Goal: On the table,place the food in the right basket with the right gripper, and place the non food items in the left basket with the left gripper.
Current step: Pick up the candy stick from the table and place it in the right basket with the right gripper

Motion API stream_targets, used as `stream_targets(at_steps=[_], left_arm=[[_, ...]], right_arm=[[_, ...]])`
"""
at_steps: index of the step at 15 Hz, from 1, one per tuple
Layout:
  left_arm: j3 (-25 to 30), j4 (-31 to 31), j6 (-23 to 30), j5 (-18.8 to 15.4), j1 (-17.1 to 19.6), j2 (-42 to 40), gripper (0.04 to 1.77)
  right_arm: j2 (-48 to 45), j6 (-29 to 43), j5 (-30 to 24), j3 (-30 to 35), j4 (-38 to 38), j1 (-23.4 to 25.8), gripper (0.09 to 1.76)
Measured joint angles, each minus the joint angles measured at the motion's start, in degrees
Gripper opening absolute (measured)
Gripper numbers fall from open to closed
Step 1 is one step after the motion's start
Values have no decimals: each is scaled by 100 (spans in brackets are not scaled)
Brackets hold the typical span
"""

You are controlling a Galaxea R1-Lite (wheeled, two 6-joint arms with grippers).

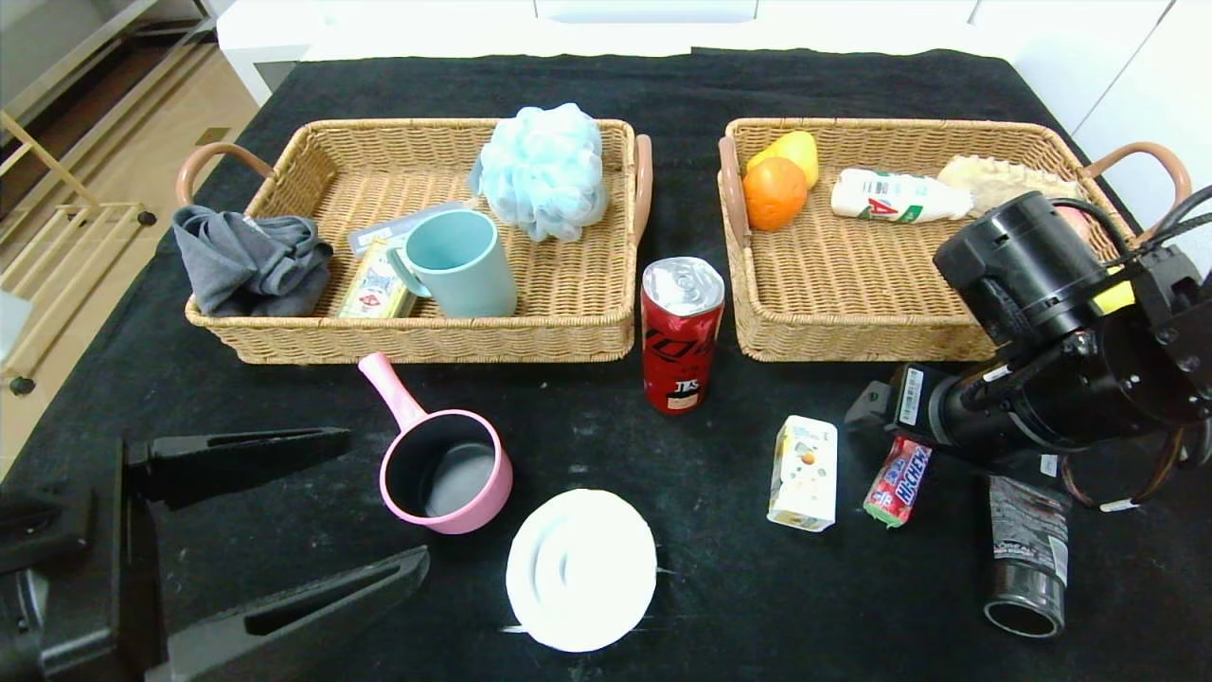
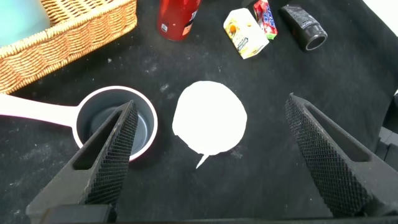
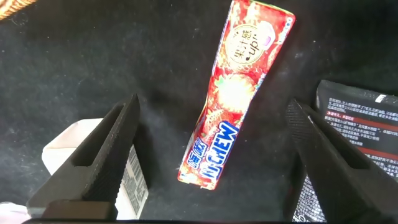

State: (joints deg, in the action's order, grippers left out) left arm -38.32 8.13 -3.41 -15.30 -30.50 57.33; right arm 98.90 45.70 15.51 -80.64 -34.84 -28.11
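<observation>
Black cloth covers the counter point(image 1: 606, 417), and both wicker baskets hold goods. Six things lie loose in front. The left basket point(image 1: 568, 332) lacks the pink pot point(image 1: 445, 471), white disc point(image 1: 580, 568) and black tube point(image 1: 1029, 554); the right basket point(image 1: 833, 332) lacks the soda can point(image 1: 682, 333), drink carton point(image 1: 804, 472) and Hi-Chew stick point(image 3: 236, 93). I'd judge half remains (roughly). Right pincer point(image 3: 211, 155) hangs wide open astride the candy — empty; left pincer point(image 2: 211, 149) gapes over the disc — empty too.

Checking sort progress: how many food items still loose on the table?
3: red soda can standing between the baskets, drink carton nearer the front, Hi-Chew stick beside it under the open right gripper. None visibly hidden.
</observation>
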Motion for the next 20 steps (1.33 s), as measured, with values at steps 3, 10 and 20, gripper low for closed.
stream_targets(at_steps=[3, 10, 20], left_arm=[[0, -4, 0, 1, 0, -2, 172], [37, -12, -79, 4, 0, -2, 172], [108, -11, -144, 1, -26, 11, 172]], right_arm=[[10, 7, -7, 21, 1, 0, 146], [74, 71, -2, 35, -5, -5, 30], [112, 79, 1, 71, 4, -22, 31]])
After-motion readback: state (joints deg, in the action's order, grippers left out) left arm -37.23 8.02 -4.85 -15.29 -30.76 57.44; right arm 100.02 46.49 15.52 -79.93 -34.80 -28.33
